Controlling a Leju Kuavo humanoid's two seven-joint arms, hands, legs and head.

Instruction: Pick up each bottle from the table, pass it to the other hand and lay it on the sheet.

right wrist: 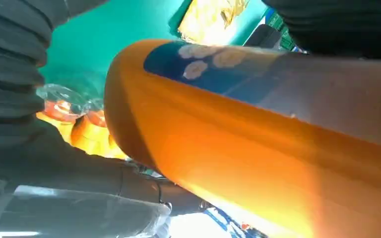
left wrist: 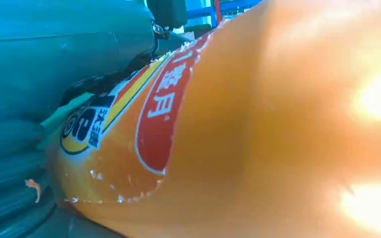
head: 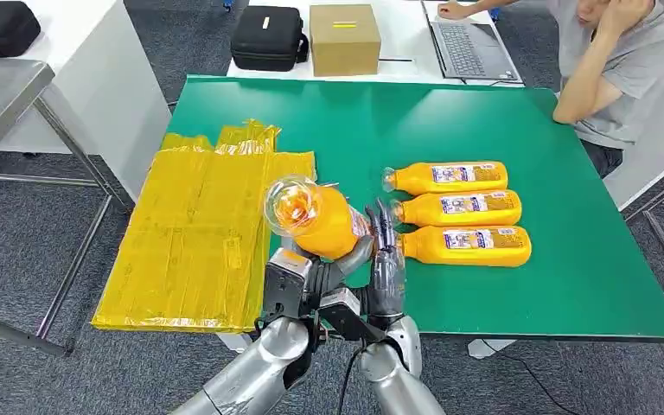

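Both hands meet at the worktop's near edge: left hand grips the lifted bottle, right hand rests spread alongside, apparently mid-handover. To the hands' right, three bottles wait well apart from the yellow sheet.

Green table, 3 orange bottles lying side by side near its right, yellow sheet over its left edge

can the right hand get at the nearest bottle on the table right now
Probably not yet: the right hand is right beside the nearest bottle, but it is against the held bottle that the left hand grips.
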